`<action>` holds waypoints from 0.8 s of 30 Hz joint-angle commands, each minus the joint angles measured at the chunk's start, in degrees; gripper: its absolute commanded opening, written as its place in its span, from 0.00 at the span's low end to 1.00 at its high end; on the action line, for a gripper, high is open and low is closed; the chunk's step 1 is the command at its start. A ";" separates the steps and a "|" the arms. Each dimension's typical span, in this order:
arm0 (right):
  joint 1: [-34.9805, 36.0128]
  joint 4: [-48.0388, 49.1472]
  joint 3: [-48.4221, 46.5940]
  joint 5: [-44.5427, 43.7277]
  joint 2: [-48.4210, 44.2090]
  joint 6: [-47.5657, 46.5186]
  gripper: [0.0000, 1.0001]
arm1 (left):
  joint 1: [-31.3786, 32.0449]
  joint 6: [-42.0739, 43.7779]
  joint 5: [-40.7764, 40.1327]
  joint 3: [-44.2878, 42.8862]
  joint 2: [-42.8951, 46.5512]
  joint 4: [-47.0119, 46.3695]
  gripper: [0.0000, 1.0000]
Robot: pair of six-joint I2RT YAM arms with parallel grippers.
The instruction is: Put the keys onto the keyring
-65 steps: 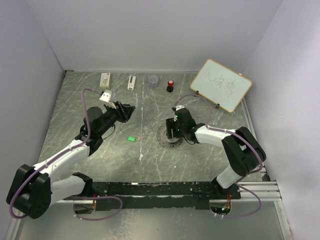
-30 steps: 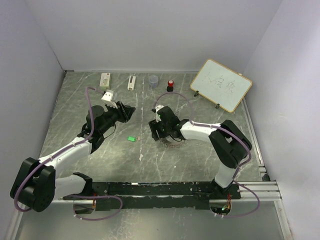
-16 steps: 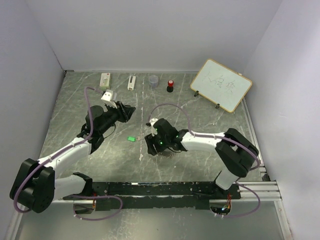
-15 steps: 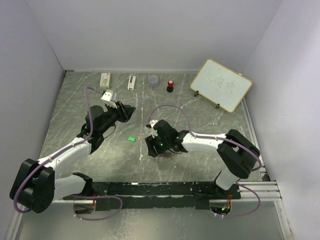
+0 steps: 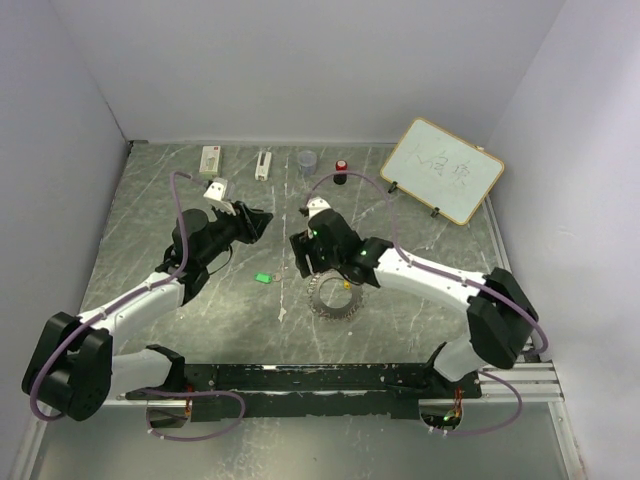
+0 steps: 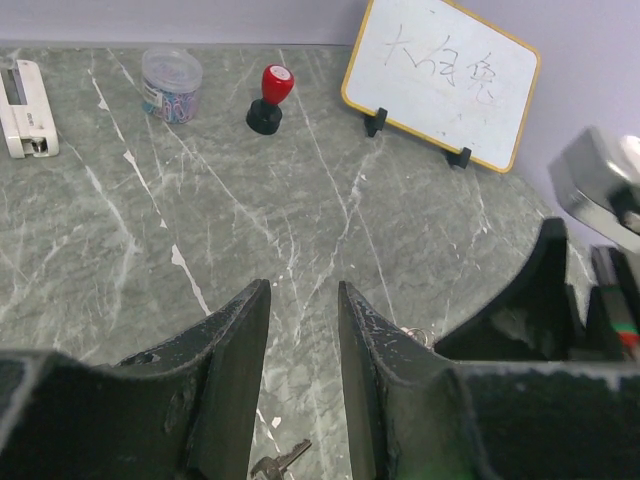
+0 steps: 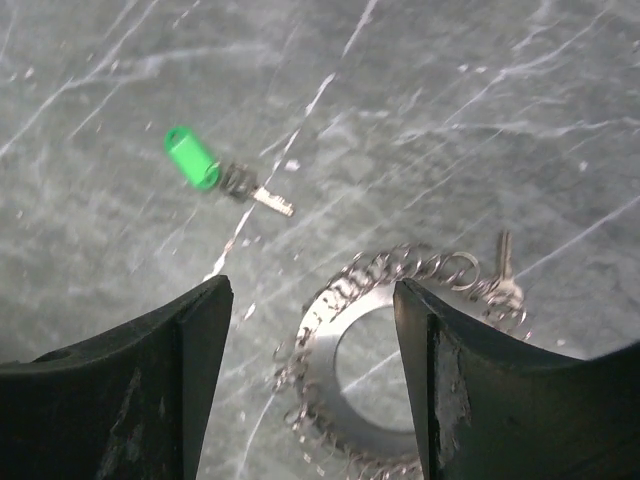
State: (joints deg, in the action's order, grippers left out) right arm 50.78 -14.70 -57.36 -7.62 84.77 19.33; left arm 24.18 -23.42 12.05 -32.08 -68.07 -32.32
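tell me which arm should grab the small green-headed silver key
Probably right: the right end effector hovers open near the small green-headed silver key, beside the silver chain-rimmed keyring. The left end effector points past it toward the framed whiteboard.

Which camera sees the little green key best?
The right wrist view: there the green key is big and clear, with its green head and silver shaft. The top view shows only a tiny green speck. The left wrist view shows no green.

one green-headed key (image 7: 190, 157) and one silver key (image 7: 503, 262) are counted, two keys in all. one keyring (image 7: 320, 350), one whiteboard (image 5: 442, 170), one red-capped knob (image 6: 270, 95), one clear jar (image 6: 171, 72), one stapler (image 5: 263, 164) and one white box (image 5: 210, 160) are recorded.
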 commanded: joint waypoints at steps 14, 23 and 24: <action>1.28 5.11 8.67 5.02 1.88 7.77 0.58 | -0.48 -0.89 1.68 2.33 2.50 -3.94 0.44; 3.21 7.15 8.46 4.32 4.60 6.72 0.45 | -0.54 -0.56 1.55 2.96 3.18 -2.95 0.44; 3.23 7.02 8.25 3.82 4.92 6.42 0.43 | -0.53 -0.50 1.50 3.02 3.17 -3.01 0.44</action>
State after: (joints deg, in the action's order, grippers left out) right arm 53.71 -9.28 -48.12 -2.37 88.29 26.00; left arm 24.14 -23.99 12.29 -29.04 -65.73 -33.80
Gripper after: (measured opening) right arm 0.453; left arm 0.443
